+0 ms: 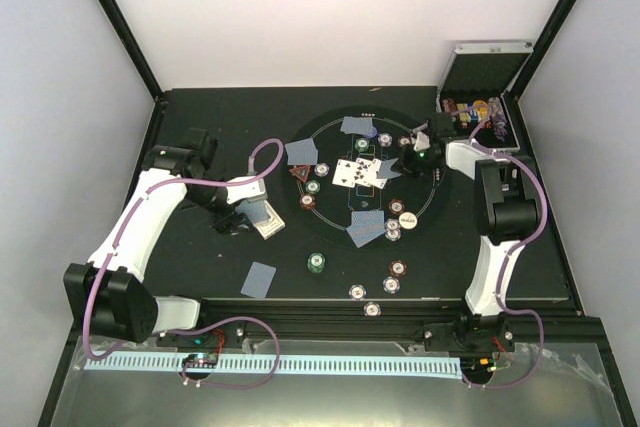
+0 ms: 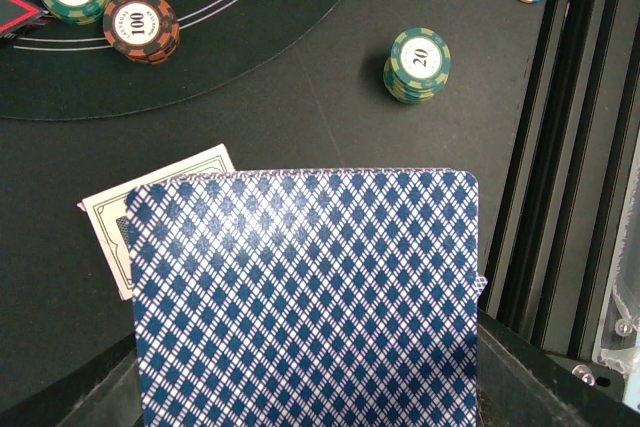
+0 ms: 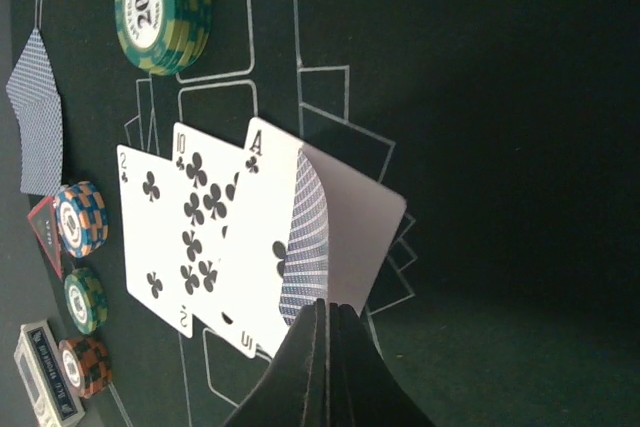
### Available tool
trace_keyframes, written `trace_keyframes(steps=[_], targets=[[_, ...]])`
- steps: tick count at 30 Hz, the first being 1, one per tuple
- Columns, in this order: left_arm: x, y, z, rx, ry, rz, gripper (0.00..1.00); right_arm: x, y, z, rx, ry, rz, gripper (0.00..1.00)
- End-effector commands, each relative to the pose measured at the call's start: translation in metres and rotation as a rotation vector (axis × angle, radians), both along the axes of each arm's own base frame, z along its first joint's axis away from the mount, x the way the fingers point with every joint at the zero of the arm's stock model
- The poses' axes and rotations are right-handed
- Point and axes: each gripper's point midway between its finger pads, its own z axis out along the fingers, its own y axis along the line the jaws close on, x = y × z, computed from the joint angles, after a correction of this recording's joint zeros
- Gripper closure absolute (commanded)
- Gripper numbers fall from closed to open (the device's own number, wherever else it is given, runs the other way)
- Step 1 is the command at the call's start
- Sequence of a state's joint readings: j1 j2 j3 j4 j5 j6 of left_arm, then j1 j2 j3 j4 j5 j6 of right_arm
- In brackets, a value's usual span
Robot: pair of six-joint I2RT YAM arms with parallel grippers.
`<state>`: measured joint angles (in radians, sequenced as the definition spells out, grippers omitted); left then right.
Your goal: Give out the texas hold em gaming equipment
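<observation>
My left gripper (image 1: pixel 250 215) hovers left of the round mat (image 1: pixel 325 132), shut on a deck of blue-backed playing cards (image 2: pixel 305 297) that hides its fingers. A pale printed box (image 2: pixel 165 197) sticks out under the deck. My right gripper (image 3: pixel 325 307) is shut on one playing card (image 3: pixel 340 237), bent and standing on edge beside three face-up clubs (image 3: pixel 200 237) at the mat's middle (image 1: pixel 358 172). Face-down pairs (image 1: pixel 355 126) (image 1: pixel 302 153) (image 1: pixel 366 227) lie on the mat, and another (image 1: pixel 261 279) off it. A white button (image 1: pixel 408 218) and a red triangular marker (image 1: pixel 298 171) lie on the mat.
Poker chips lie scattered: a green stack (image 2: pixel 418 62) (image 1: pixel 317 263), red-brown (image 2: pixel 140 25), green (image 3: pixel 160 9), and several near the front rail (image 1: pixel 372 309). The open silver case (image 1: pixel 480 87) with chip rolls stands at the back right, behind the right arm.
</observation>
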<state>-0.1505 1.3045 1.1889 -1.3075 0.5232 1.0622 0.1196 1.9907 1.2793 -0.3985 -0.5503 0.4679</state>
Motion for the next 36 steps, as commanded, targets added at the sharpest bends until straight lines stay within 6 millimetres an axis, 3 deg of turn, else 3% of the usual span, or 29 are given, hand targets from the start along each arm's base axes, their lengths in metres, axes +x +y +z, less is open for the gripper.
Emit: trace_keyframes(steps=[1,5,10,14,22,24,26,32,34,36], targets=[[0.003,-0.001,0.009,-0.013,-0.030,-0.003,0.98,0.007,-0.016,-0.003,-0.051,-0.003,-0.004,0.99],[0.004,-0.001,0.008,-0.011,-0.032,-0.003,0.98,0.010,-0.022,-0.010,-0.092,0.012,0.012,0.99],[0.004,0.000,0.007,-0.006,-0.033,-0.003,0.98,0.006,-0.032,-0.016,-0.167,0.042,0.034,0.71],[0.004,-0.001,0.008,-0.010,-0.035,-0.006,0.98,0.006,-0.042,0.001,-0.230,0.021,0.016,0.56],[0.003,-0.003,0.011,-0.027,-0.031,-0.009,0.98,-0.004,-0.053,0.044,-0.300,-0.048,-0.051,0.48],[0.002,-0.003,0.012,-0.027,-0.034,-0.010,0.98,-0.013,-0.037,0.058,-0.276,-0.085,-0.029,0.44],[0.002,-0.003,0.011,-0.028,-0.029,-0.009,0.98,-0.027,-0.008,0.073,-0.220,-0.127,0.011,0.41],[0.002,-0.005,0.012,-0.043,-0.021,-0.009,0.99,-0.094,0.110,0.116,0.099,-0.196,0.192,0.31],[0.002,-0.007,0.013,-0.053,-0.021,-0.007,0.99,-0.118,0.153,0.139,0.227,-0.232,0.246,0.29],[0.002,-0.008,0.012,-0.060,-0.015,-0.006,0.98,-0.136,0.182,0.147,0.311,-0.228,0.291,0.28]])
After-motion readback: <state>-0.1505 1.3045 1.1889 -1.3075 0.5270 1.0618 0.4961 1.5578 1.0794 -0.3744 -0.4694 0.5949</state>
